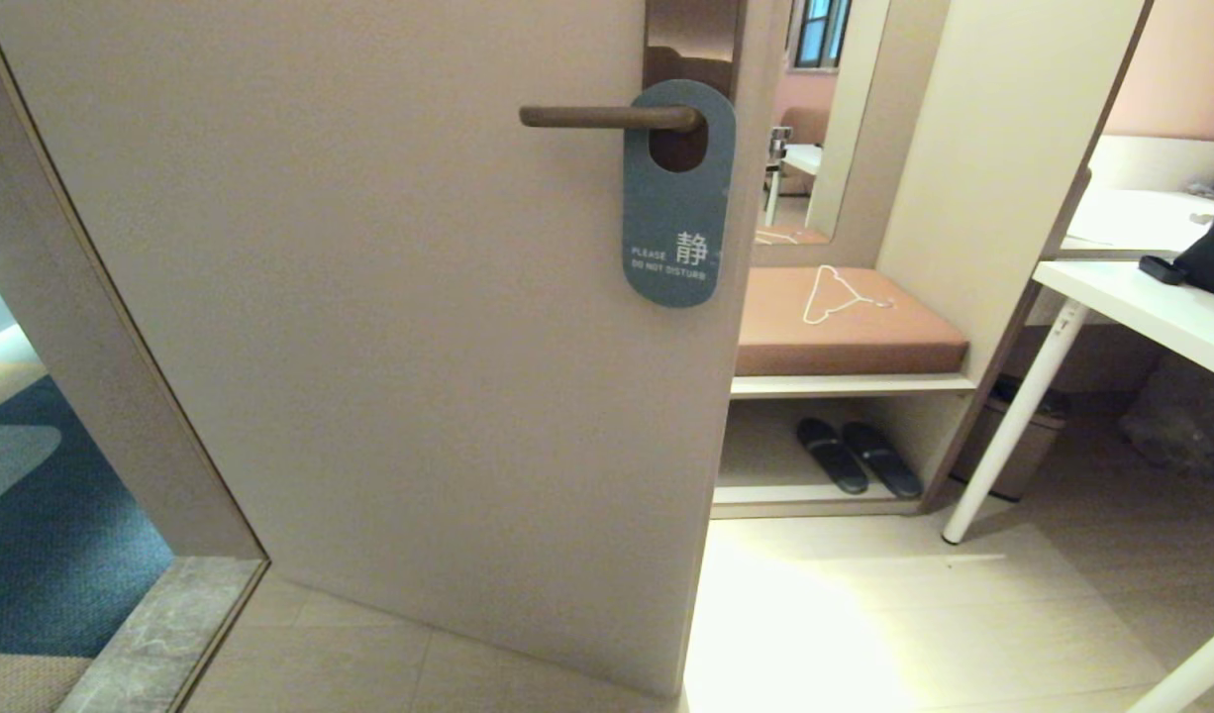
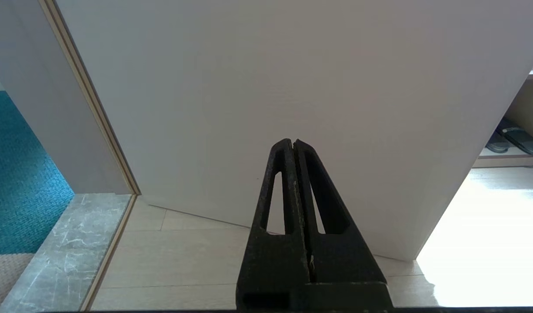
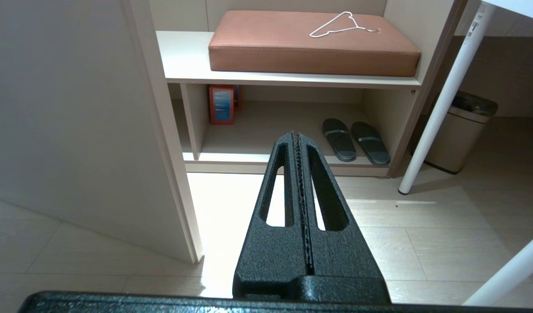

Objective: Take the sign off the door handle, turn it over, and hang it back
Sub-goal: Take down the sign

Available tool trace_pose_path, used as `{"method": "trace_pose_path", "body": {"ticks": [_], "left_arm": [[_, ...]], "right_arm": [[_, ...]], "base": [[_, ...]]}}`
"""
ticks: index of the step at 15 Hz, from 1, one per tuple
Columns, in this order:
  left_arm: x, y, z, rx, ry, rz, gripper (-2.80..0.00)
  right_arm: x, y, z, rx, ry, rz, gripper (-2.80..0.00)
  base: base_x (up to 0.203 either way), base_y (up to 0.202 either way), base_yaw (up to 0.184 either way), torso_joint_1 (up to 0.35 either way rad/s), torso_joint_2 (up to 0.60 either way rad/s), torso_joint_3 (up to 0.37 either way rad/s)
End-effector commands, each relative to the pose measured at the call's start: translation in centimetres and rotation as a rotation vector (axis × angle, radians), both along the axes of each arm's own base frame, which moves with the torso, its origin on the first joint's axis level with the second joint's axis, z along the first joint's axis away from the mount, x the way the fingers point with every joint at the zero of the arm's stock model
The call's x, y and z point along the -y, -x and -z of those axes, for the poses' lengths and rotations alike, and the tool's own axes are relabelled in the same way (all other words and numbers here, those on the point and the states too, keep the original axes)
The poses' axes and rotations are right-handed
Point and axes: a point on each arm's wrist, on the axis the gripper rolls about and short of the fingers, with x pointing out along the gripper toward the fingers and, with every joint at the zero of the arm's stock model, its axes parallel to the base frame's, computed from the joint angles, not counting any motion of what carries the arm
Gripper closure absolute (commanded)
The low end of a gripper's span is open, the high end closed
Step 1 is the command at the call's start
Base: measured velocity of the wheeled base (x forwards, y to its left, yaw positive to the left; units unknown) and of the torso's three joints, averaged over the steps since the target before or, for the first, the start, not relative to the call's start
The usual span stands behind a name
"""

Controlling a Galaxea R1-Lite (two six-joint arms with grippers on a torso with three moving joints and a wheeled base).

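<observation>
Slate-blue sign [image 1: 677, 198] hangs on door handle [image 1: 607, 117], "DO NOT DISTURB" outward.

One legible inscription is found. The sign [image 1: 677, 194], slate blue side facing out, hangs by its oval hole on the door handle [image 1: 612, 117]. In its lower part it carries white lettering in two lines, "PLEASE" over "DO NOT DISTURB", with a large white Chinese character, 静, at 3 o'clock from the word "PLEASE".

A small label [image 3: 474, 29] with dark print sits near the top of the white table leg [image 3: 440, 102] in the right wrist view; its characters are too small to read. The orange-framed card [image 3: 221, 104] under the bench shelf shows only blue bands, nothing legible.
</observation>
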Motion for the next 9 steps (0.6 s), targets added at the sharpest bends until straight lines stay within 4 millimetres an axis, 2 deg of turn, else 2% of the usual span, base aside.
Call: {"method": "trace_pose_path", "body": {"ticks": [1, 9], "left_arm": [[0.00, 0.00, 0.00, 0.000, 0.001, -0.001, 0.00], [0.00, 0.00, 0.00, 0.000, 0.001, -0.001, 0.00]], "right_arm": [[0.00, 0.00, -0.01, 0.000, 0.000, -0.001, 0.00], [0.00, 0.00, -0.01, 0.000, 0.000, -0.001, 0.00]], "base": [[0.000, 0.000, 0.000, 0.000, 0.00, 0.000], [0.000, 0.000, 0.000, 0.000, 0.00, 0.000]]}}
